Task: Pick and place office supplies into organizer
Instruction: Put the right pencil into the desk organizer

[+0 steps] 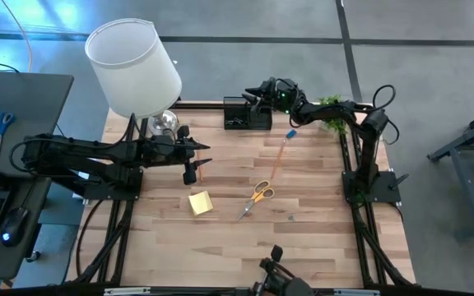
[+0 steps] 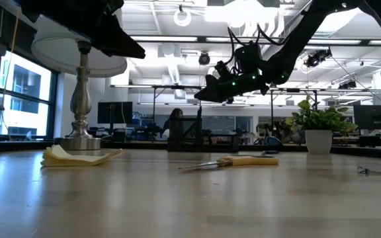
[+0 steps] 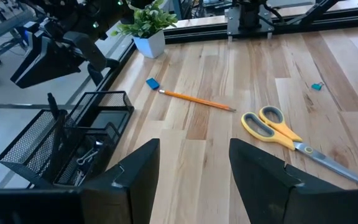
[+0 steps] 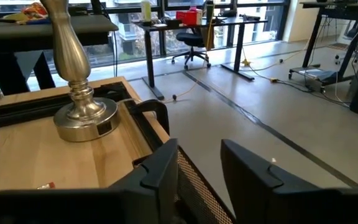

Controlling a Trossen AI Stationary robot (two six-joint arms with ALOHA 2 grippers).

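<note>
The black mesh organizer [image 1: 247, 113] stands at the table's far edge, with a black pen [image 3: 53, 115] upright in it. My right gripper [image 1: 253, 94] hovers open just over the organizer's far side; mesh [image 4: 197, 186] shows below the gap between its fingers, and nothing is held. My left gripper [image 3: 194, 180] waits open and empty over the table's left middle [image 1: 194, 164]. On the wood lie yellow-handled scissors [image 1: 257, 196], a yellow sticky-note pad [image 1: 201, 202], an orange pencil [image 1: 276, 158] and a blue eraser [image 1: 290, 133].
A white-shaded lamp [image 1: 134, 70] on a silver base [image 4: 82, 115] stands at the far left. A potted green plant [image 1: 332, 111] sits at the far right. A small clip [image 3: 316, 86] lies toward the near right. The wood between the scissors and the near edge is bare.
</note>
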